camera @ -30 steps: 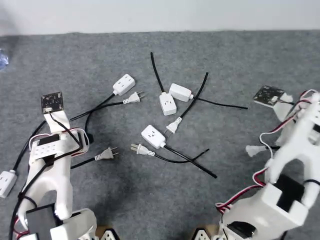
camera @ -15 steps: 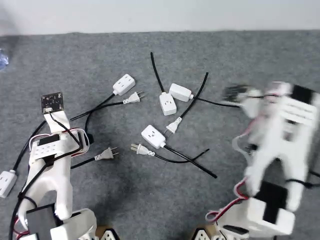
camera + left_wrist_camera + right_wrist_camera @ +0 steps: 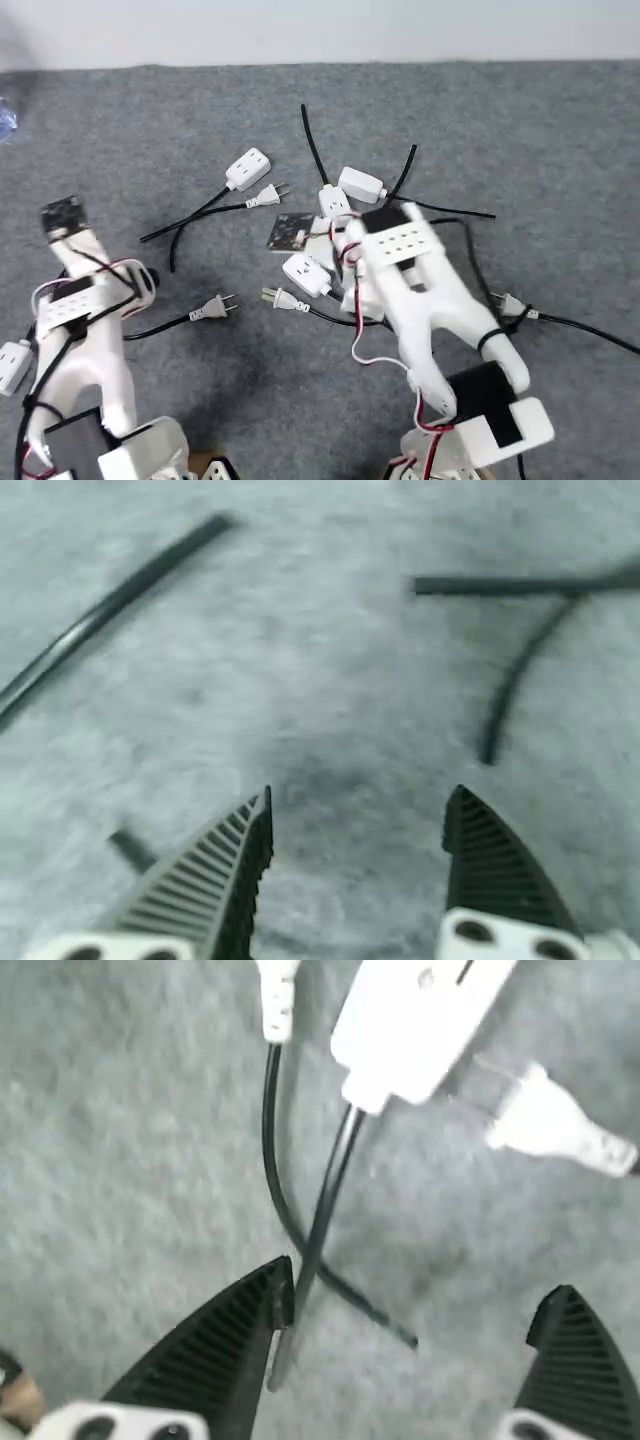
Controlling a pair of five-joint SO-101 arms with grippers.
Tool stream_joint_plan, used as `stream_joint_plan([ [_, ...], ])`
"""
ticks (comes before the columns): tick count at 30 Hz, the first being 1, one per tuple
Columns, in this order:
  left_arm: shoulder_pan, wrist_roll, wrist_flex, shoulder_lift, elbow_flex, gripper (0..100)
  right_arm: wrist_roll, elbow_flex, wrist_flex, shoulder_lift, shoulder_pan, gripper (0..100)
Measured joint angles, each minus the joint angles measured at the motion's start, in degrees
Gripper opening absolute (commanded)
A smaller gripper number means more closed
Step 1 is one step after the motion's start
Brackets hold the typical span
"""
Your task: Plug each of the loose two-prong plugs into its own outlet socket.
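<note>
R gripper (image 3: 422, 1278) wide open, empty, over crossed cords (image 3: 310, 1210), near socket (image 3: 420, 1010) and plug (image 3: 545, 1125) | L gripper (image 3: 363, 792) open, empty, over carpet (image 3: 330, 680) | risk: jaws could shut on cords instead of plug, dragging socket askew; the tangle may tug neighbours | containers: none but sockets; far socket (image 3: 247, 167) unfilled, loose plug (image 3: 266, 197) just beside it

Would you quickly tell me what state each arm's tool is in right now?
Left tool: open, holding nothing.
Right tool: open, holding nothing, above a black cord.
</note>
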Motion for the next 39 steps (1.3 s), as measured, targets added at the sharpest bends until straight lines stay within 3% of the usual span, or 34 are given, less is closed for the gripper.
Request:
stream_joint_plan([
  [3,-2.7,2.7,0.0,0.0,-1.0,26,-1.8,1.4,-1.9,0.0,-2.5,36.0],
  [15,-2.5,3.4,0.9,0.0,-1.7,26,-3.5,5.0,-6.7,4.1,-2.4,34.3],
  [17,-2.5,3.4,0.9,0.0,-1.7,26,-3.5,5.0,-7.6,5.7,-1.7,26.8],
  [21,-3.3,3.4,0.9,0.0,-1.7,26,-3.3,5.1,-10.0,7.4,-0.2,0.6],
  [24,-5.3,3.8,0.9,0.0,-1.7,26,-1.4,5.0,-11.6,7.5,0.4,4.1],
  [31,-12.2,10.9,0.9,0.0,-3.3,26,0.1,4.7,-11.8,7.5,0.4,0.9],
  [39,-14.4,11.4,0.9,0.0,-4.0,26,0.0,-8.6,4.9,2.8,0.2,0.9],
])
